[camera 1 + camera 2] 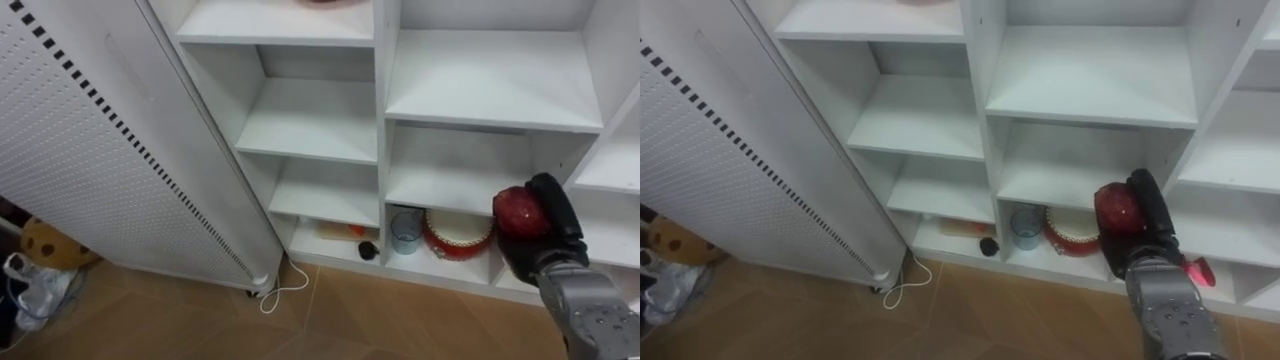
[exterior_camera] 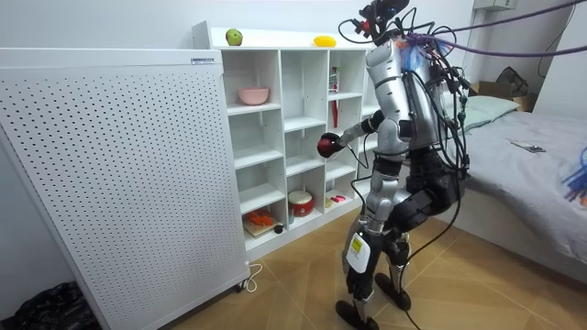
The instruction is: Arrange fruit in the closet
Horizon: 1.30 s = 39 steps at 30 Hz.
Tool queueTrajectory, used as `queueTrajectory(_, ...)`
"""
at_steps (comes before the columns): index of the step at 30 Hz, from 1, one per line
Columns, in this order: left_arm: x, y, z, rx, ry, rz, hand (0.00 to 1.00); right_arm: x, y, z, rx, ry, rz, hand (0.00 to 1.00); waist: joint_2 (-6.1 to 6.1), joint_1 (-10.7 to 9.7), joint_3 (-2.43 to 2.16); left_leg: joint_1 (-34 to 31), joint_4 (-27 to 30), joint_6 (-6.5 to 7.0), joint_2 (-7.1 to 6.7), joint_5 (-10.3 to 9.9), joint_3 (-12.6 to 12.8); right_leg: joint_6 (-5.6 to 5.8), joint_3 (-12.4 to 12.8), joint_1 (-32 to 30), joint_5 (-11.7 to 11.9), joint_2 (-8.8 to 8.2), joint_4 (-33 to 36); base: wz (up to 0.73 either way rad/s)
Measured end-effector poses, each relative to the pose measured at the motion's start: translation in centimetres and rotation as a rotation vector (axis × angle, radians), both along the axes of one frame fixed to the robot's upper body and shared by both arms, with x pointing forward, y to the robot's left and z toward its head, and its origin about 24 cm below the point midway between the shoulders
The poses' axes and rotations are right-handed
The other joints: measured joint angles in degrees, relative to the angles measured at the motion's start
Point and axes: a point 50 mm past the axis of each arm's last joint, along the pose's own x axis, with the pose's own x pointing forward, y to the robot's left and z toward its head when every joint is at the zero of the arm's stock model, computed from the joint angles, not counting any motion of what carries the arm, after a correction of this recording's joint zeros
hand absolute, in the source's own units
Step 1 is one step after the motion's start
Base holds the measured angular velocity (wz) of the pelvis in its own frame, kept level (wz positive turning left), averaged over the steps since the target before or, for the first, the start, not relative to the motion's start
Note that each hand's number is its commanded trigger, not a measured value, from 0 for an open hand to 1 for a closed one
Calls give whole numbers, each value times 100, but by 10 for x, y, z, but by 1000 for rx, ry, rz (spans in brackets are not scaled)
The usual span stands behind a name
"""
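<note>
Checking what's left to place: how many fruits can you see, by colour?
Red: 1, the red fruit held in the right hand
Green: 1, the green fruit on top of the closet
Yellow: 1, the yellow fruit, also on top
Total: 3

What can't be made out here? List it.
Red fruit: its kind; the right hand wraps it in the eye views, too small in the room view.
Pink bowl: contents hidden by its wall in the room view; cut off at the eye views' top edge.
Small dark thing, bottom shelf: too small.
</note>
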Motion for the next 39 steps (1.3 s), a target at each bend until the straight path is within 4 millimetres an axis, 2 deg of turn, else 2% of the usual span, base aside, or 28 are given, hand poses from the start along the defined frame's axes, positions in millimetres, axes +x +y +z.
queueTrajectory(7, 3, -2, 1, -11, -13, -5, 0, 1, 0, 2, 3, 22, -8, 100, -3, 79, 2, -39, -64, 4, 71, -3, 12, -8, -96, 19, -2, -51, -22, 7)
queueTrajectory(14, 3, -3, 2, -24, -8, -7, 0, 3, 2, 7, 3, 18, -6, 100, -11, 107, 1, -45, -70, 6, 72, -1, 19, -20, -154, 30, -11, -86, -24, 3)
queueTrajectory(15, 3, -3, 2, -27, -6, -8, 0, 3, 2, 7, 3, 20, -6, 87, -12, 107, 1, -45, -69, 6, 72, -1, 19, -20, -154, 31, -11, -86, -25, 0)
queueTrajectory(16, 3, -3, 1, -30, -4, -9, 0, 3, 2, 7, 4, 22, -7, 57, -15, 107, 2, -45, -69, 6, 73, -1, 19, -22, -154, 30, -12, -86, -26, 0)
queueTrajectory(17, 3, -4, 1, -32, -2, -10, 0, 3, 2, 7, 5, 25, -9, 0, -17, 107, 3, -46, -68, 6, 74, -1, 21, -24, -153, 30, -14, -84, -26, 0)
queueTrajectory(21, 2, -4, 1, -32, 0, -12, 0, 3, 1, 8, 9, 24, -13, 0, -18, 106, 2, -47, -68, 6, 73, -1, 27, -22, -141, 26, -22, -73, -22, 0)
queueTrajectory(31, -11, -3, -2, -39, 22, -7, 0, 11, -3, 35, 11, -35, -45, 0, -21, 84, 2, -42, 26, 5, 48, -1, -6, -28, -171, 47, -65, -94, 62, 4)
queueTrajectory(39, -10, -3, -1, -39, 20, -10, 0, 10, -8, 37, 10, -45, -69, 0, -22, 76, 4, -35, 58, 9, 44, -6, -22, -20, -170, 61, -100, -136, 88, 1)
